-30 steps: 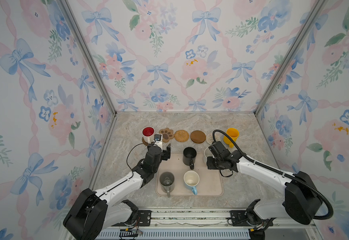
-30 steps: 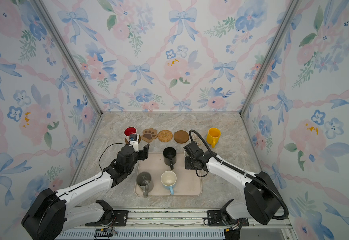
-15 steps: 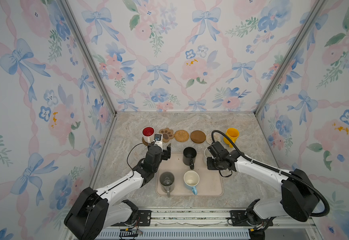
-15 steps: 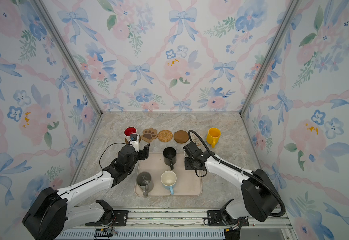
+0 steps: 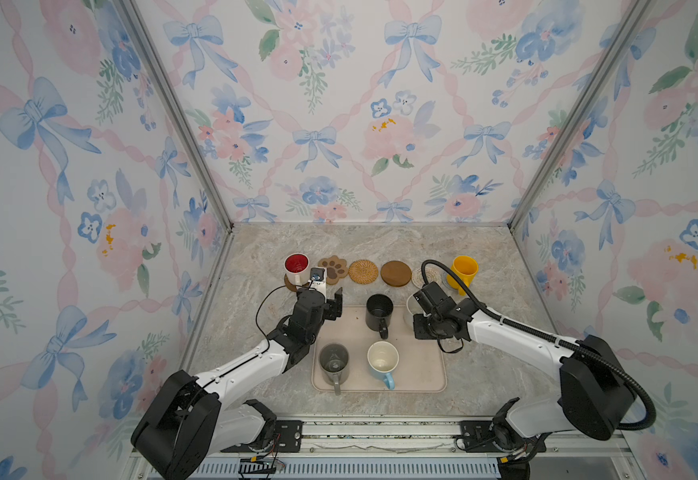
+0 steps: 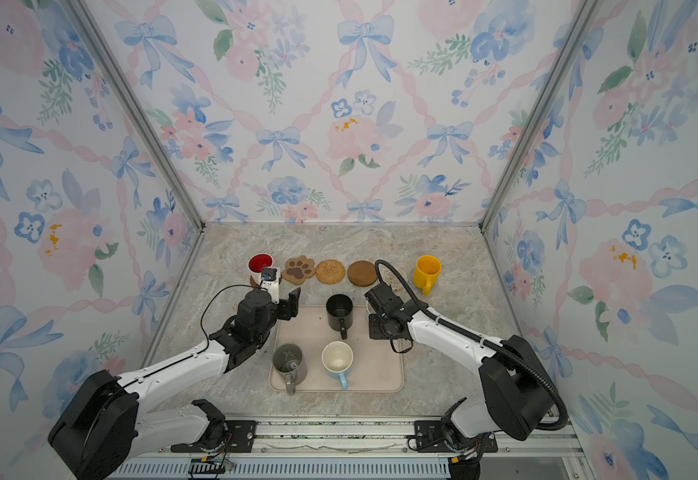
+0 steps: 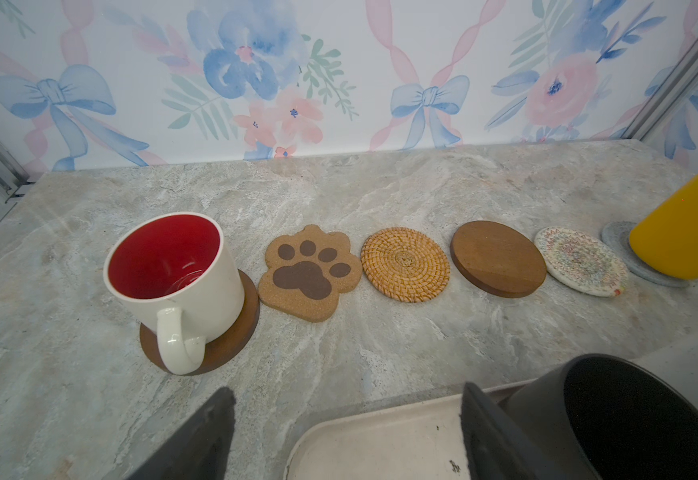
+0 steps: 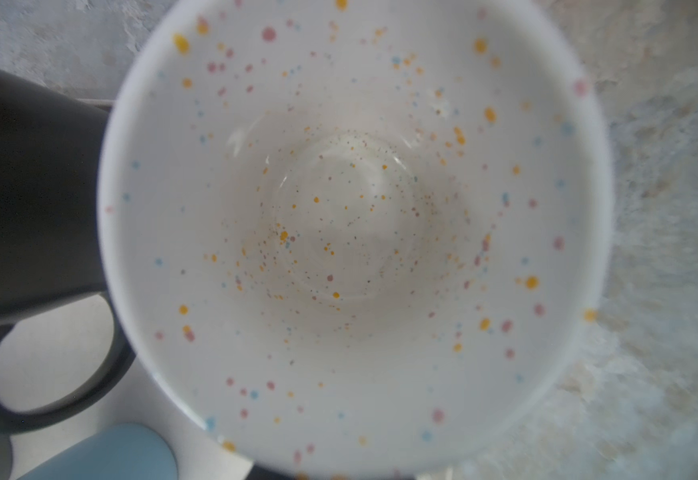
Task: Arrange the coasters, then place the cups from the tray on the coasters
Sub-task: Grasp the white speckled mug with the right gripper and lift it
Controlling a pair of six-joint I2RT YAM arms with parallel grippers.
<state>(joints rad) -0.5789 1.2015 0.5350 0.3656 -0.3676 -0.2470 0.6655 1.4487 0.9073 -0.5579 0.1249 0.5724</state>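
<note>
Nearest the rail, a grey handled mug (image 5: pixel 333 360) and a light blue mug with a white inside (image 5: pixel 382 358) wait on the large beige rounded-rectangle tray (image 5: pixel 422 376). Beyond them the right gripper (image 5: pixel 423 326) hangs over the cream speckled mug (image 8: pixel 347 232) at the tray's far right corner. Its jaws are hidden, but they have closed on the mug. Picking up this mug appears to be the step in hand, and it calls for a straight lift clear of the black mug (image 5: pixel 379 309) just beside it. The left gripper (image 7: pixel 345 419) hovers wide and empty at the tray's far left. Farthest back runs the coaster row:

- the white red-lined mug (image 5: pixel 296 265) on a dark wooden disc (image 7: pixel 231 332)
- the brown paw-shaped mat (image 7: pixel 308 274)
- the tan rattan round (image 7: pixel 405 264)
- a second wooden disc (image 7: pixel 499 257)
- the cream woven round (image 7: pixel 580 262), the likely target
- the yellow mug (image 5: pixel 463 270), crowding it from the pale blue-grey woven round (image 7: pixel 617 245)
</note>
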